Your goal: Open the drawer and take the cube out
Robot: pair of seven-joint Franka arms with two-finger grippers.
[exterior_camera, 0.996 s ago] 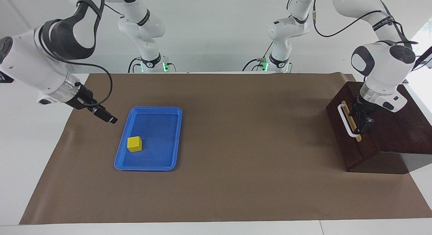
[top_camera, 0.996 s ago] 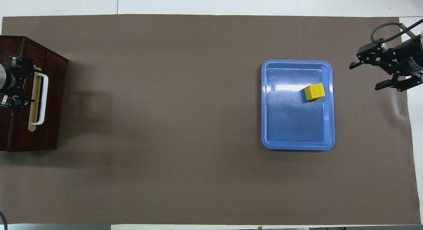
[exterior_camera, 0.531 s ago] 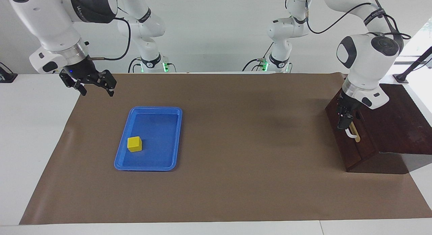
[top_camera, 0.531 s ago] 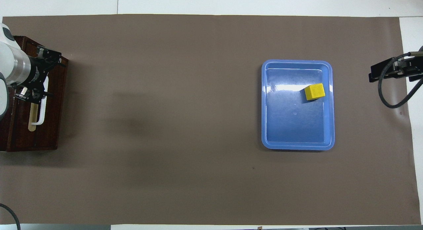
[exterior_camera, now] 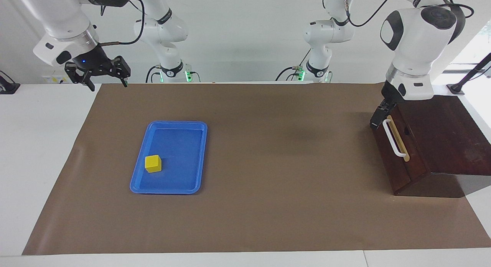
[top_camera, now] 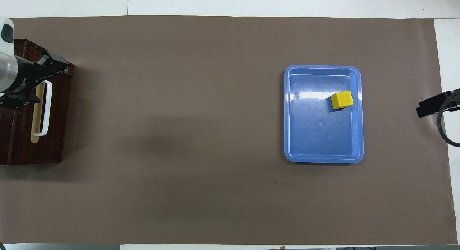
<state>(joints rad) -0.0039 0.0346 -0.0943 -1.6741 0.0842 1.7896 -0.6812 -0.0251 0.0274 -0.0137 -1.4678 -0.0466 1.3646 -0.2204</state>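
The dark wooden drawer (exterior_camera: pixel 399 159) with its white bar handle (exterior_camera: pixel 393 138) is shut, in the box at the left arm's end of the table; it also shows in the overhead view (top_camera: pixel 55 135). The yellow cube (exterior_camera: pixel 153 163) sits in the blue tray (exterior_camera: pixel 168 190), also seen from overhead as cube (top_camera: pixel 341 99) and tray (top_camera: pixel 323 158). My left gripper (exterior_camera: pixel 378 117) hangs at the end of the handle farther from the robots and holds nothing. My right gripper (exterior_camera: pixel 108 84) is open and empty, raised near the middle of the mat's short edge beyond the tray.
A brown mat (exterior_camera: pixel 276 152) covers the table. The dark box's sloping top (exterior_camera: pixel 448 136) lies under the left arm's wrist. White table shows around the mat's edges (exterior_camera: pixel 38 144).
My left gripper has lifted off the middle of the handle and moved to its end farther from the robots. My right arm has risen and drawn back from beside the tray. The drawer stays shut.
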